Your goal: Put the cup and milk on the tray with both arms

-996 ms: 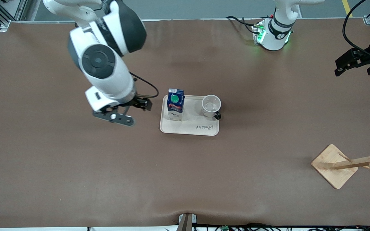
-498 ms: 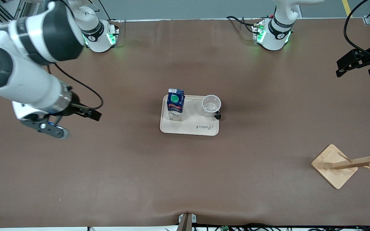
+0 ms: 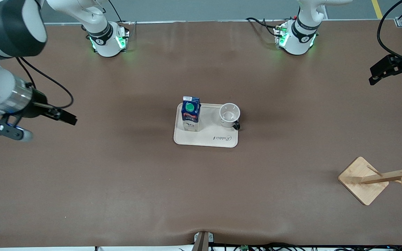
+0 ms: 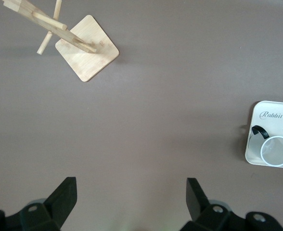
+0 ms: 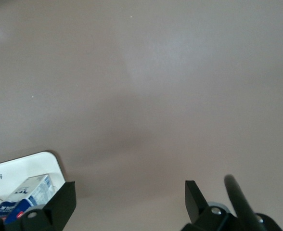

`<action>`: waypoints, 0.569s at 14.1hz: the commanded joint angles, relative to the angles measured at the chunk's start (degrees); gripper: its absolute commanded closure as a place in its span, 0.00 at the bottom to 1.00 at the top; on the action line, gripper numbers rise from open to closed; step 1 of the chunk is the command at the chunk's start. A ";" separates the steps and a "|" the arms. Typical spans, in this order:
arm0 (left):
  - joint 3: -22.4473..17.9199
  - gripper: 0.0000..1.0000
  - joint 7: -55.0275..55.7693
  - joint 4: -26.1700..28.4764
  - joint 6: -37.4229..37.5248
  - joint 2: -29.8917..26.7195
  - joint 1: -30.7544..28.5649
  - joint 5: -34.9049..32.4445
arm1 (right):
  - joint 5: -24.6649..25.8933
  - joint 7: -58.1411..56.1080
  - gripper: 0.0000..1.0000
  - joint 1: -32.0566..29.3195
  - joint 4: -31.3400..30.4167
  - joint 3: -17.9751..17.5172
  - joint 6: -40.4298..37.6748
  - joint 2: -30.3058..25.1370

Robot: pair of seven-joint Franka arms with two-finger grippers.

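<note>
The cream tray (image 3: 206, 137) lies at the table's middle. On it the blue milk (image 3: 191, 113) carton stands upright at the end toward the right arm, and the white cup (image 3: 229, 114) stands at the end toward the left arm. My right gripper (image 3: 63, 116) hangs open and empty over bare table, well off the tray toward the right arm's end. Its wrist view catches the tray (image 5: 33, 166) corner and milk (image 5: 28, 195) beside the right gripper (image 5: 130, 199). My left gripper (image 3: 391, 69) is open and empty at the left arm's end. The left gripper (image 4: 131, 197) sees the cup (image 4: 276, 150) on the tray (image 4: 271, 115).
A wooden rack (image 3: 363, 179) with pegs stands on its square base near the front camera, toward the left arm's end; the rack (image 4: 86, 48) also shows in the left wrist view. Both arm bases with green lights sit at the edge farthest from the camera. Brown table surrounds the tray.
The right arm has swung away from beside the milk toward its own end of the table, gripper empty. The left gripper drifted slightly. Milk, cup and tray stayed put.
</note>
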State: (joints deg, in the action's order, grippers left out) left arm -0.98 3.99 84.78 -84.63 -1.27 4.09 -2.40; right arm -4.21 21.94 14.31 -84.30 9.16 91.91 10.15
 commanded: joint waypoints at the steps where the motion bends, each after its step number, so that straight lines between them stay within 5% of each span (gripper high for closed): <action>1: -0.16 0.00 0.31 0.92 -1.24 -0.84 -1.18 0.91 | 0.87 -15.27 0.00 -4.89 -11.76 -0.90 4.60 -8.57; 4: -0.08 0.00 0.23 0.83 -1.59 -0.84 -2.15 2.05 | 0.96 -29.46 0.00 -11.75 -10.89 -0.98 4.33 -8.31; 8: -0.08 0.00 0.23 0.83 -2.03 -0.84 -2.42 2.05 | 3.93 -30.28 0.00 -11.42 -3.78 -1.33 -1.02 -7.87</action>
State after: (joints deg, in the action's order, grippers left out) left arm -1.08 4.10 84.85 -85.70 -1.27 2.03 -1.43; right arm -3.31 -8.31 2.27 -91.15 9.20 93.73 2.93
